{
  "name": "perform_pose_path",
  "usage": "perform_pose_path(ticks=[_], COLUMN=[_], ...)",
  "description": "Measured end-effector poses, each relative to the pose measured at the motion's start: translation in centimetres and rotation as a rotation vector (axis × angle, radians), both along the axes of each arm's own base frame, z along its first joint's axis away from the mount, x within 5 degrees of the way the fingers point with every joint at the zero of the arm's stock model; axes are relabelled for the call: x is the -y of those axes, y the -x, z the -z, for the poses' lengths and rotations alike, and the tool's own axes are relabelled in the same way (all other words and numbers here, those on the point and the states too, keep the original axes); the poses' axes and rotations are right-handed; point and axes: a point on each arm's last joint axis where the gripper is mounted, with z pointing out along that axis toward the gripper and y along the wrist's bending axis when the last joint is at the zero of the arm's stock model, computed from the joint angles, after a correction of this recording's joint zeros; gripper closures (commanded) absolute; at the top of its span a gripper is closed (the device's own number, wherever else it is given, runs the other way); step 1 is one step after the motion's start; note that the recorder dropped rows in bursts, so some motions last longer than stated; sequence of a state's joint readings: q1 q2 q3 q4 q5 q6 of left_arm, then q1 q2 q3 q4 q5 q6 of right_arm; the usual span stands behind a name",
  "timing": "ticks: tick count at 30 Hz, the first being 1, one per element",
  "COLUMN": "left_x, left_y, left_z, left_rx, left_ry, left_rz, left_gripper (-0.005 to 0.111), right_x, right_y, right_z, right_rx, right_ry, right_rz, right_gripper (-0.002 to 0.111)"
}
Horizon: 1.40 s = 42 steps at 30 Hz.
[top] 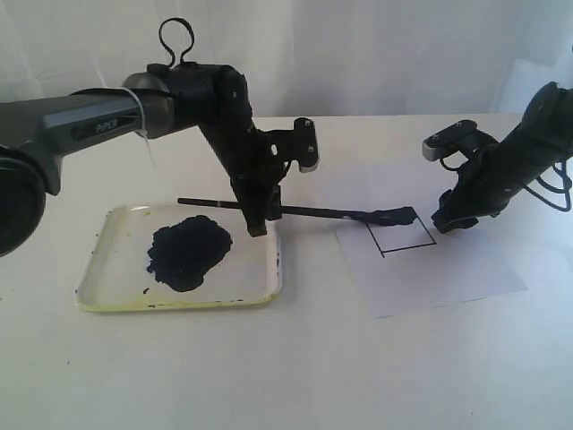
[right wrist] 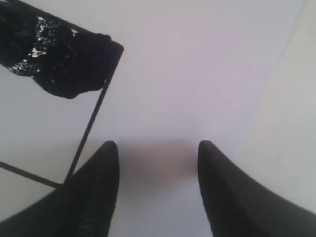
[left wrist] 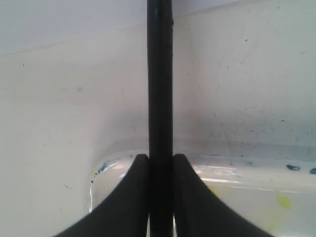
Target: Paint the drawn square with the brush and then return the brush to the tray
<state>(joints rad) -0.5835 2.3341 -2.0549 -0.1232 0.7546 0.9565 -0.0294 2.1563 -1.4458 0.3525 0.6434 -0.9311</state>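
My left gripper [top: 260, 224] is shut on the brush [top: 304, 212], a long thin black stick held about level above the tray's right edge. The left wrist view shows the stick [left wrist: 160, 89] squeezed between both jaws of the gripper [left wrist: 160, 159]. The paint-clotted tip [top: 397, 216] lies at the top edge of the drawn square [top: 403, 236], whose face is white inside a thin black outline. In the right wrist view the wet tip [right wrist: 57, 57] sits at the square's corner [right wrist: 94, 118]. My right gripper [top: 448, 221] [right wrist: 158, 145] is open above the paper just right of the square.
The pale tray [top: 116, 296] with a large blue-black paint blob [top: 189, 252] sits at the left on the white table. The white paper sheet [top: 448, 278] lies at the right. The right arm [top: 528, 152] slants in from the far right.
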Motion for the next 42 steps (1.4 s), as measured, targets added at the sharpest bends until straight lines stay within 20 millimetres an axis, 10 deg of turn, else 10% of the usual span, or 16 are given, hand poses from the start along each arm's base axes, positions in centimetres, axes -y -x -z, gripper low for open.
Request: perform_pose_path(ticks=[24, 42], left_x=[-0.7, 2.5], left_y=[0.3, 1.5], left_z=[-1.8, -0.4], left_rx=[0.007, -0.029], left_ry=[-0.025, 0.087], left_rz=[-0.051, 0.009], left_gripper=[0.107, 0.107], right_x=[0.0, 0.0], right_y=[0.0, 0.0], right_z=[0.0, 0.0], right_rx=[0.0, 0.0], right_ry=[0.0, 0.0], right_rz=[0.0, 0.0], right_gripper=[0.061, 0.061])
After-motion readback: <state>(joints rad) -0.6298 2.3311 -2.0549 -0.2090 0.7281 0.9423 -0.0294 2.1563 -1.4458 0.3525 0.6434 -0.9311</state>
